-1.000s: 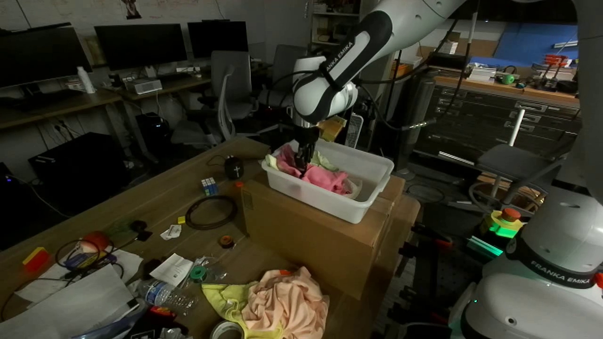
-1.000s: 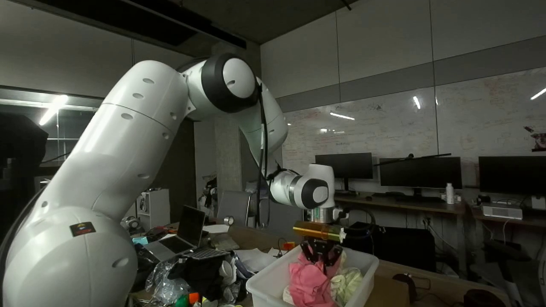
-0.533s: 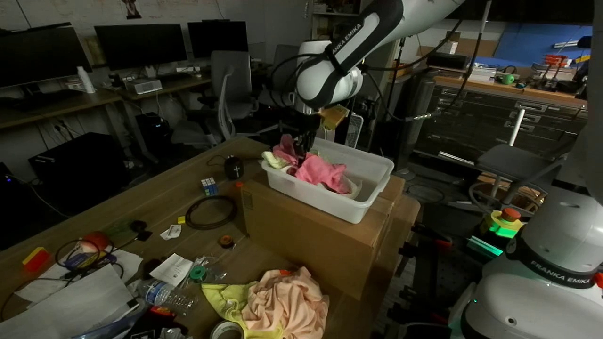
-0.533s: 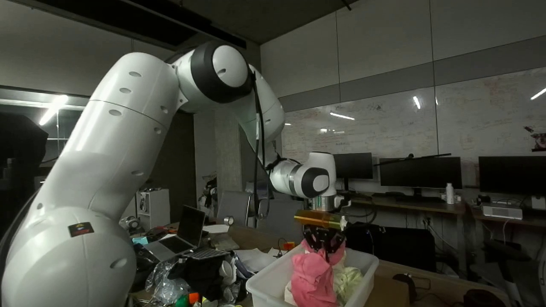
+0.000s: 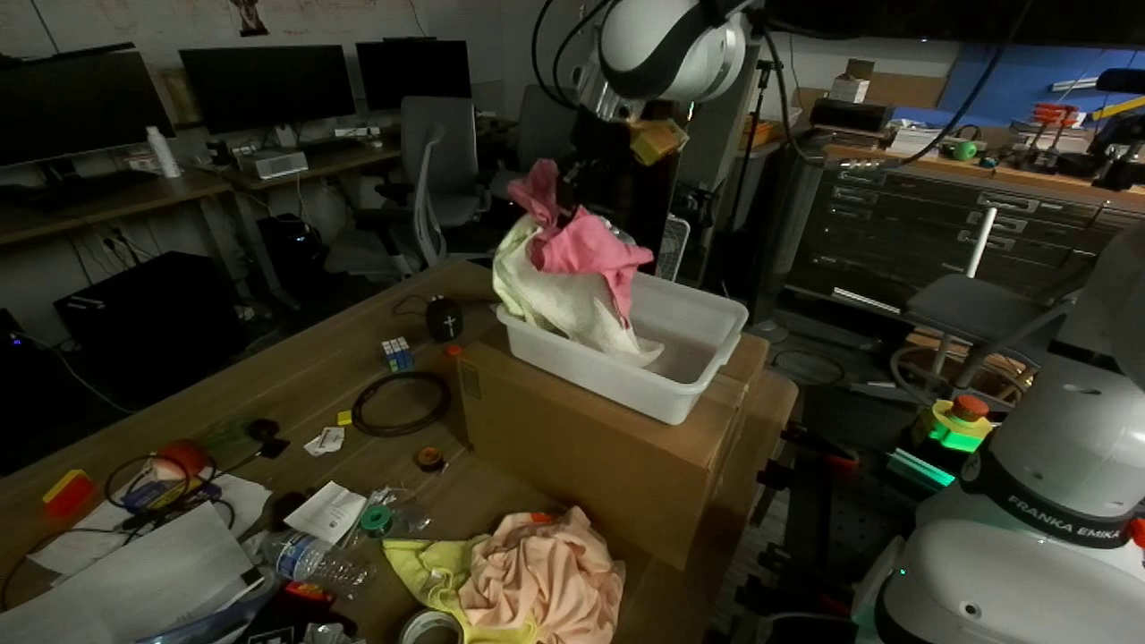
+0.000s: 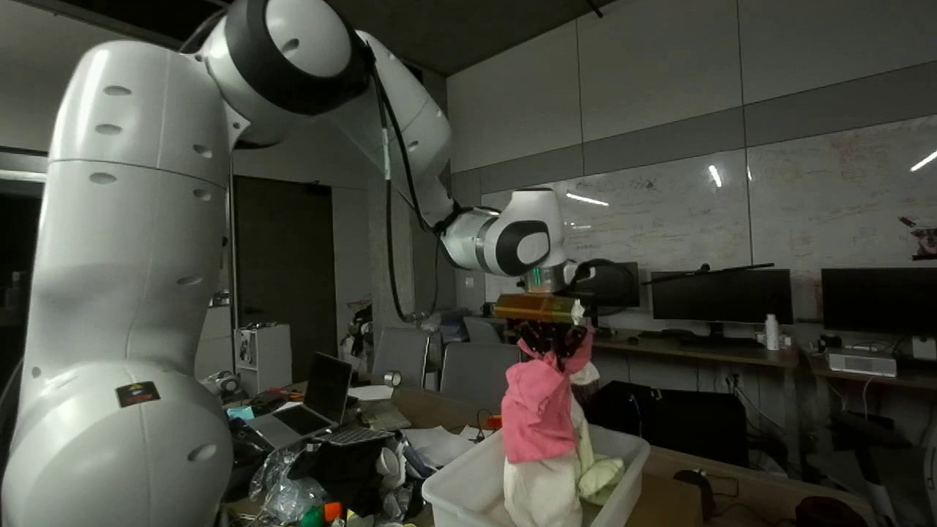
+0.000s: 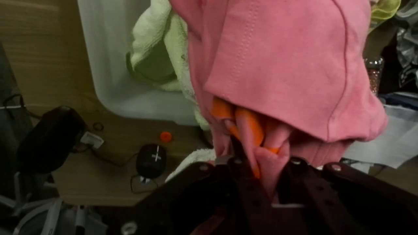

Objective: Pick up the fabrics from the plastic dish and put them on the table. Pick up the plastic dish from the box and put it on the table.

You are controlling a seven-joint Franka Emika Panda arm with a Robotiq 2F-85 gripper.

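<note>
Your gripper (image 7: pixel 266 173) pinches a bunched fold of pink cloth (image 5: pixel 590 249), its jaws nearly together; in an exterior view the cloth hangs over the left end of the plastic tub (image 5: pixel 608 380). A pale towel (image 5: pixel 564 300) hangs below, its end in the tub; whether you grip it too is hard to see. Both look light, soft and floppy; regrasp by a thick middle fold.

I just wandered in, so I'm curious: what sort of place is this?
Likely a robotics lab: there's a robot arm, a row of monitors and a whiteboard with faint writing.
</note>
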